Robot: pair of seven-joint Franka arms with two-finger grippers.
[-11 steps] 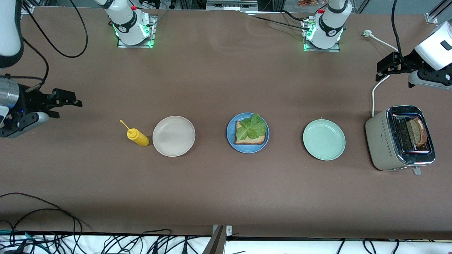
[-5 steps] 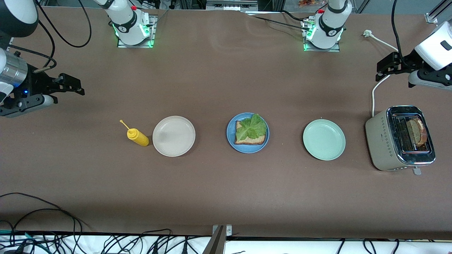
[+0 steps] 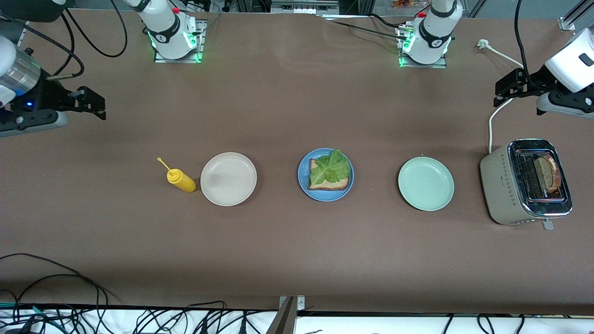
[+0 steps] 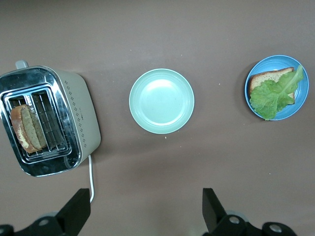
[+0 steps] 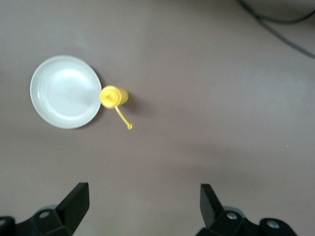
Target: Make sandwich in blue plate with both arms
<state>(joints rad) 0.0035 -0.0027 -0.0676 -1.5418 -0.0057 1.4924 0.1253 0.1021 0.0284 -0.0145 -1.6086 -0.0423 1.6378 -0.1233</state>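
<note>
The blue plate (image 3: 303,180) sits mid-table with one bread slice (image 3: 330,184) on it and a lettuce leaf (image 3: 330,168) on the slice; the plate also shows in the left wrist view (image 4: 299,109). A second bread slice (image 3: 547,174) stands in the toaster (image 3: 499,185), seen too in the left wrist view (image 4: 28,129). My left gripper (image 3: 506,88) is open and empty, up in the air at the left arm's end of the table by the toaster. My right gripper (image 3: 93,102) is open and empty, high over the right arm's end of the table.
A pale green plate (image 3: 425,183) lies between the blue plate and the toaster. A cream-white plate (image 3: 228,178) and a yellow squeeze bottle (image 3: 181,180) lie toward the right arm's end. A white cord (image 3: 493,116) runs from the toaster toward the bases.
My right gripper has moved up the front view, toward the bases' side of the table, still open. The left arm, the plates and the food have not moved.
</note>
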